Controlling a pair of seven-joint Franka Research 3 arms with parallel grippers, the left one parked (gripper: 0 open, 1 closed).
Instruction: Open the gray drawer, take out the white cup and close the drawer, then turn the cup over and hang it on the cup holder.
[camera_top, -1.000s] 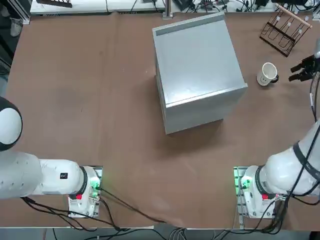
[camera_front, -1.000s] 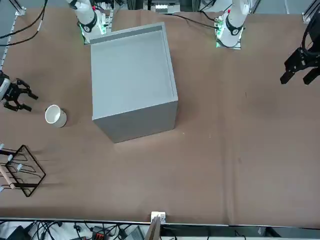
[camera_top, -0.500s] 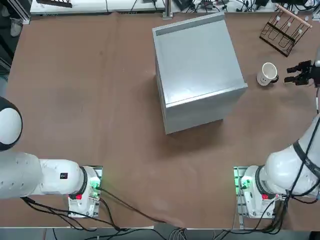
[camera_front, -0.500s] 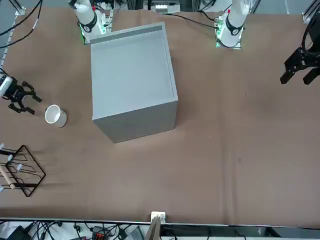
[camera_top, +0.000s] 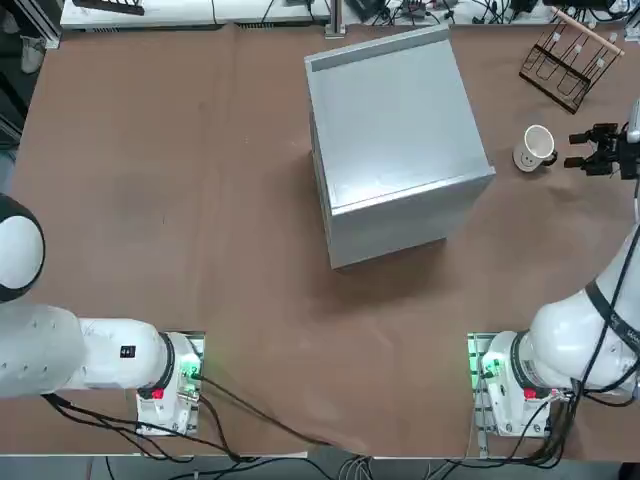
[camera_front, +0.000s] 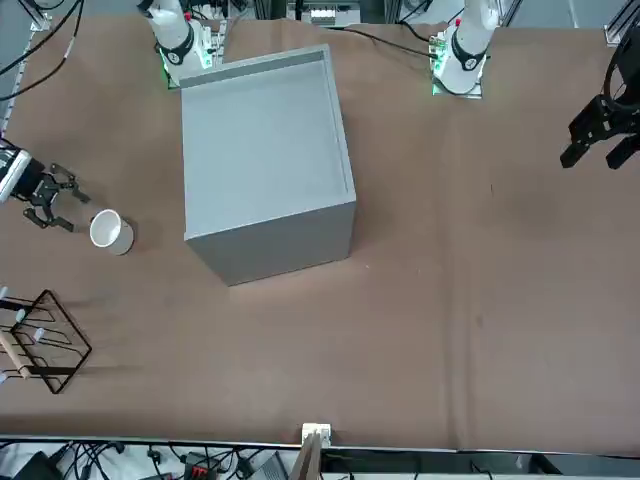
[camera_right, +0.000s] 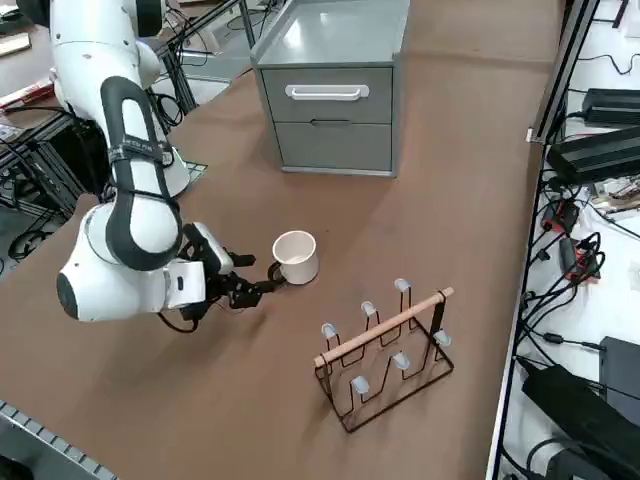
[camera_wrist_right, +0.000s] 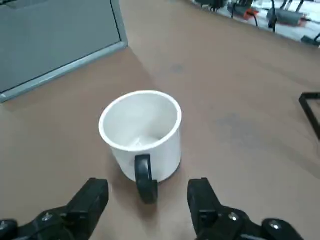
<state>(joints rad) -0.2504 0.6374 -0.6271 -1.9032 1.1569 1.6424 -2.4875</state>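
one white cup (camera_wrist_right: 141, 133), just beyond open claw (camera_wrist_right: 148, 199)

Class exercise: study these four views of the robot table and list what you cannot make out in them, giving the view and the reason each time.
- Inside of the gray drawer: shut, all views.
- Cup holder: top view, corner cropped; front view, cut by the left edge.
- White cup: wrist view, far side hidden by its own body.
- Right gripper: open; wrist view, body cut off by the edge.

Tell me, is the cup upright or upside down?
Upright: the cup stands on the table with its open mouth facing up, in front of the open right gripper.
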